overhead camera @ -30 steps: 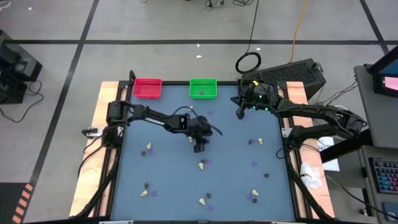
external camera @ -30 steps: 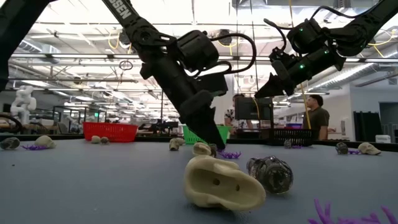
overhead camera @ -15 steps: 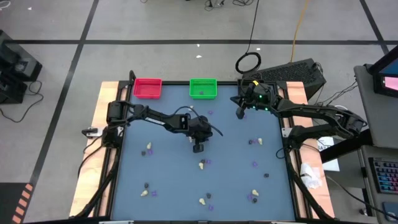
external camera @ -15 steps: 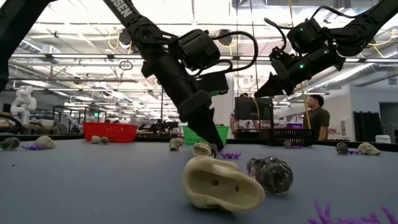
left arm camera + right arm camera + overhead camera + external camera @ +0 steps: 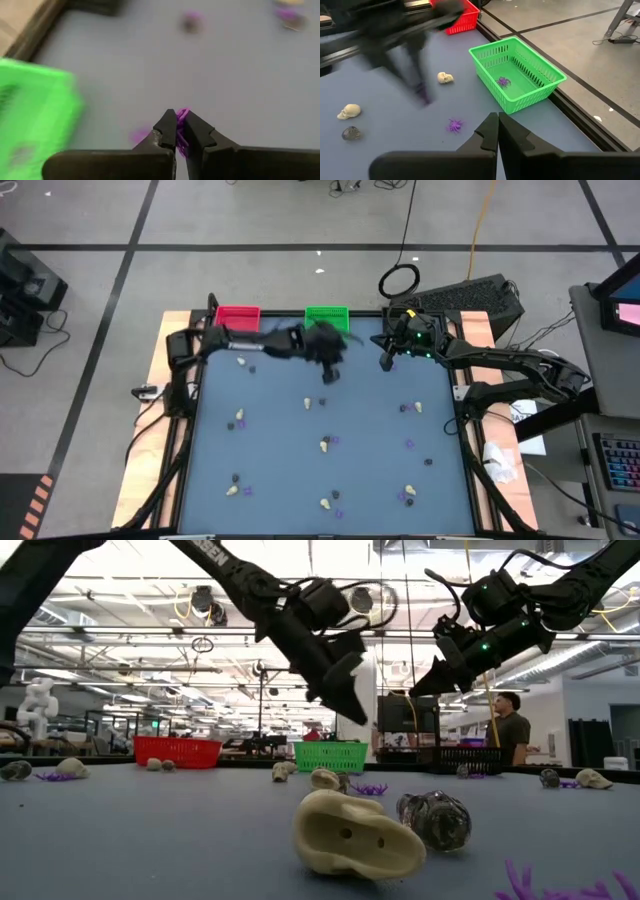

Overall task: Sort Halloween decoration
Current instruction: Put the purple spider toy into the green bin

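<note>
The right gripper (image 5: 498, 131) has its two dark fingers pressed together, nothing between them. Beyond them stands a green basket (image 5: 543, 87) at the table's edge, with one purple spider (image 5: 503, 81) lying inside. A red basket (image 5: 462, 23) sits farther off along the same edge. On the blue-grey mat lie another purple spider (image 5: 454, 125), two cream skulls (image 5: 445, 77) (image 5: 349, 111) and a dark skull (image 5: 351, 133). The left arm (image 5: 395, 35) crosses the mat, blurred.

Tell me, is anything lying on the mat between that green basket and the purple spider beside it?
No. In the right wrist view, the stretch between the green basket and the purple spider is bare blue mat.
</note>
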Motion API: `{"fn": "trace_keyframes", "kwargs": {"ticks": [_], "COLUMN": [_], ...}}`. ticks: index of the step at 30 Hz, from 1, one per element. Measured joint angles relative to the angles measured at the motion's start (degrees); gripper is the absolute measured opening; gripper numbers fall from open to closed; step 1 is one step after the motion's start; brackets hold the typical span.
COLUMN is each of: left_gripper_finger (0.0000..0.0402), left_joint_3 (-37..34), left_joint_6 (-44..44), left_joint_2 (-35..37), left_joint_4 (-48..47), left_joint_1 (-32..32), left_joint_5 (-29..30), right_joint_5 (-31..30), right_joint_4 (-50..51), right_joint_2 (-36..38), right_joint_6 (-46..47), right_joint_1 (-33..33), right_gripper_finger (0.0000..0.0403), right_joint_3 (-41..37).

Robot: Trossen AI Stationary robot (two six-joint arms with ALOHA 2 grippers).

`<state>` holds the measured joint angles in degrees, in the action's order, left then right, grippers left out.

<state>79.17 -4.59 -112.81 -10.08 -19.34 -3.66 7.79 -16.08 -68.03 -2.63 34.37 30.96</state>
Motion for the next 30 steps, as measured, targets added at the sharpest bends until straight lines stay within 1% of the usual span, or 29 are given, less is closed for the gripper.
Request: {"fn": "trace_keyframes", "kwargs": {"ticks": [6, 9, 12, 16, 20, 26, 30], "left_gripper_finger": [0.0011, 0.0011, 0.0011, 0.0011, 0.0011, 0.0011, 0.0031], "left_joint_3": [1.0, 1.0, 1.0, 1.0, 0.9, 0.9, 1.0], "left_joint_6": [1.2, 1.2, 1.1, 1.0, 1.0, 1.1, 1.1], "left_joint_2": [0.2, -0.6, -1.7, -4.4, -5.9, -5.9, -5.4], "left_joint_4": [0.1, -0.3, 0.3, -0.1, 0.2, 0.8, 0.8], "left_joint_1": [-10.4, -14.2, -16.8, -18.1, -18.2, -18.2, -18.3], "left_joint_5": [0.0, -0.9, -3.5, -6.8, -6.9, -6.4, -6.2], "right_joint_5": [0.0, 0.0, 0.0, 0.0, 0.0, 0.0, 0.0], "right_joint_4": [-0.3, -0.7, -1.5, -2.2, -2.5, -2.6, -2.6], "right_joint_2": [0.0, 0.0, 0.0, 0.0, 0.0, 0.0, 0.0], "right_joint_6": [0.0, -0.1, 0.0, 0.0, 0.0, 0.0, -0.2], "right_joint_1": [0.0, 0.0, 0.0, 0.0, 0.0, 0.0, 0.0], "right_gripper_finger": [0.0, 0.0, 0.0, 0.0, 0.0, 0.0, 0.0], "right_joint_3": [0.0, 0.0, 0.0, 0.0, 0.0, 0.0, 0.0]}}
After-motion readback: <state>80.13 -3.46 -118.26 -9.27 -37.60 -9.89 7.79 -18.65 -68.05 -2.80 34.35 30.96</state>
